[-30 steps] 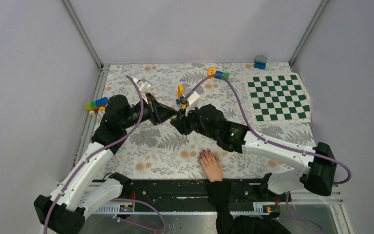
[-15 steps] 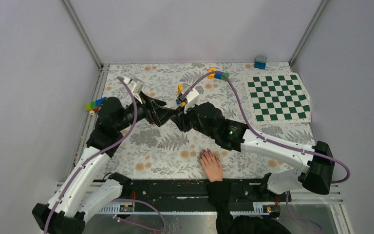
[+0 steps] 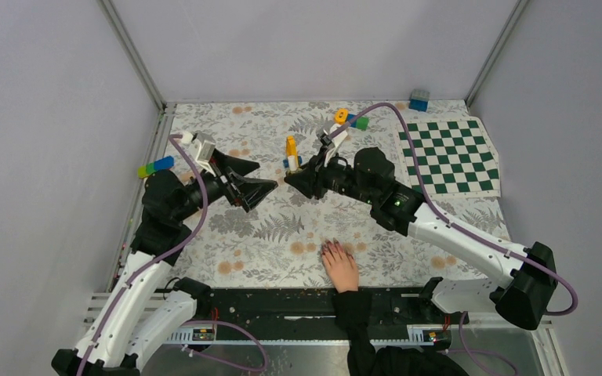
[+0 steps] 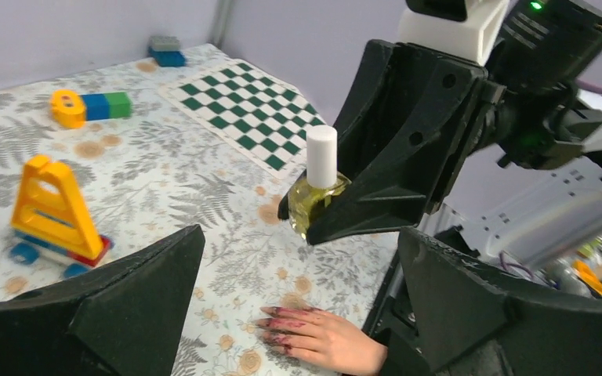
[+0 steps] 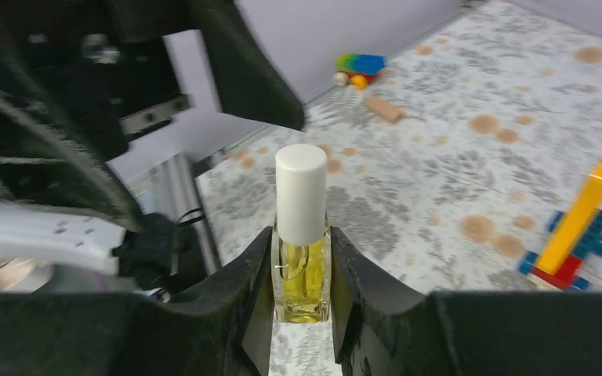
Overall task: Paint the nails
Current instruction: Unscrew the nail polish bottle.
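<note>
A pale hand with a black sleeve lies flat at the near edge of the floral table. Its dark purplish-red nails point away from me, and polish is smeared over the fingertips. My right gripper is shut on a small glass bottle of yellow liquid with a white cap. It holds the bottle upright above the table's middle. My left gripper is open, facing the bottle from the left with a gap between them. Nothing is between its fingers.
A yellow triangular toy on red and blue bricks stands just behind the grippers. A green checkerboard mat lies at the back right. Orange, blue and green bricks lie to the left of it, and coloured bricks lie by the left wall.
My left gripper has opened wide and drawn back to the left, away from the bottle. My right arm has swung slightly right and back with the bottle. The hand has not moved.
</note>
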Controlling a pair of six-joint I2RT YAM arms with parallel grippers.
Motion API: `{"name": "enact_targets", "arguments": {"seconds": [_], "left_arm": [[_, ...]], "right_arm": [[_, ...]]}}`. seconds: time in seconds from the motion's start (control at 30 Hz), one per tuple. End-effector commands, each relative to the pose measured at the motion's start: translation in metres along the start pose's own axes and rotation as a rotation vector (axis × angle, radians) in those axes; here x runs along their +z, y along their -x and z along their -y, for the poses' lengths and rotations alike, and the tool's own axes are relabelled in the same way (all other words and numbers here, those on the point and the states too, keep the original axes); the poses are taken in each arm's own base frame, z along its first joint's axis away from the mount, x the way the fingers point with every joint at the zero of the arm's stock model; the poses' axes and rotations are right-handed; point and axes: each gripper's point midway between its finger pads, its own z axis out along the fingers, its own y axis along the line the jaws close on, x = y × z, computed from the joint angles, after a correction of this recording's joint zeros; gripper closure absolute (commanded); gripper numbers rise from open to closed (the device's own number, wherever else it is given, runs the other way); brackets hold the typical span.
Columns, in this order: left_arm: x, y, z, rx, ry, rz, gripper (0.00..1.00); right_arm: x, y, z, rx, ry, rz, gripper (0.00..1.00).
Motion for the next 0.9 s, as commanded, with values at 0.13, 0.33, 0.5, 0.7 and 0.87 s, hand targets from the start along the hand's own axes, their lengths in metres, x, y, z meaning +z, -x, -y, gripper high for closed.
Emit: {"name": "enact_targets", "arguments": {"seconds": [0.13, 0.33, 0.5, 0.7, 0.87], "left_arm": [[-0.003, 0.009, 0.058, -0.025, -0.381, 0.007, 0.04], [-0.005, 0.01, 0.065, -0.027, -0.42, 0.003, 0.31], [-0.01, 0.015, 0.071, -0.01, -0.428, 0.025, 0.24], [-0.011, 0.016, 0.072, -0.008, -0.428, 0.029, 0.41], [-0.007, 0.013, 0.069, -0.033, -0.428, 0.013, 0.43]], "right_arm": [[-0.028, 0.037, -0.08, 0.102, 0.516, 0.08, 1.0], [-0.026, 0.034, -0.091, 0.161, 0.617, 0.064, 1.0], [-0.023, 0.027, -0.088, 0.133, 0.6, 0.024, 1.0], [-0.024, 0.017, -0.083, 0.101, 0.56, -0.023, 1.0], [-0.023, 0.014, -0.081, 0.072, 0.529, -0.037, 1.0]]}}
